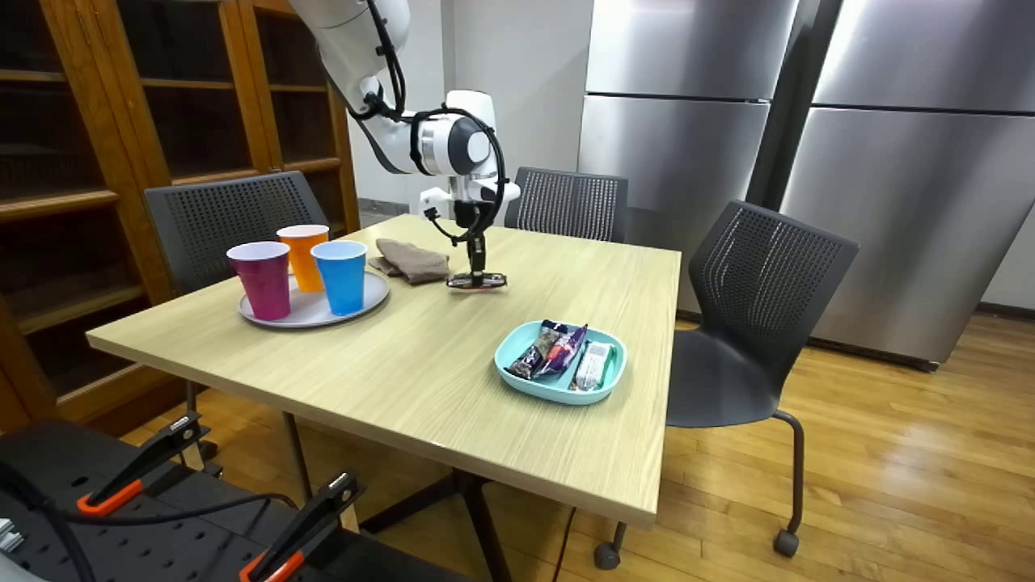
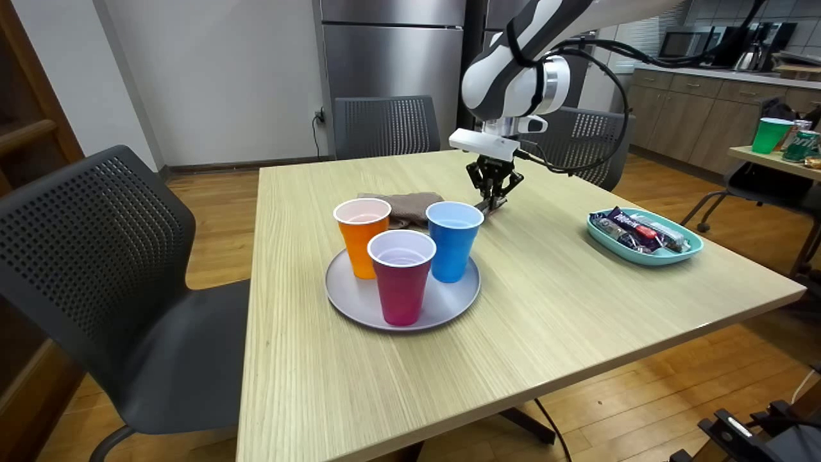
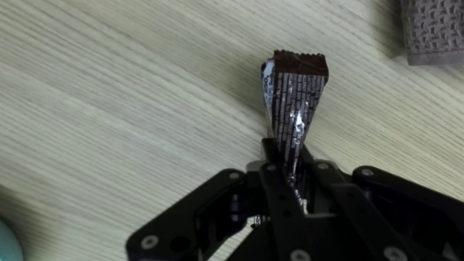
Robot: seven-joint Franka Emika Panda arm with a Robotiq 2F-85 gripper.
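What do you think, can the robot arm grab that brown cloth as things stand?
Probably not: its gripper is closed on a wrapped bar, so it looks occupied. The brown cloth itself lies close by, with nothing visible in the way.

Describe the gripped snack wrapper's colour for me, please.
The snack wrapper is mostly dark brown with pale print, clearest in the wrist view.

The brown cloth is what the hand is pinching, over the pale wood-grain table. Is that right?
Not quite. The wrist view shows the hand pinching a dark wrapped bar; the brown cloth lies apart, in that picture's upper right corner. The pale wood-grain table is right.
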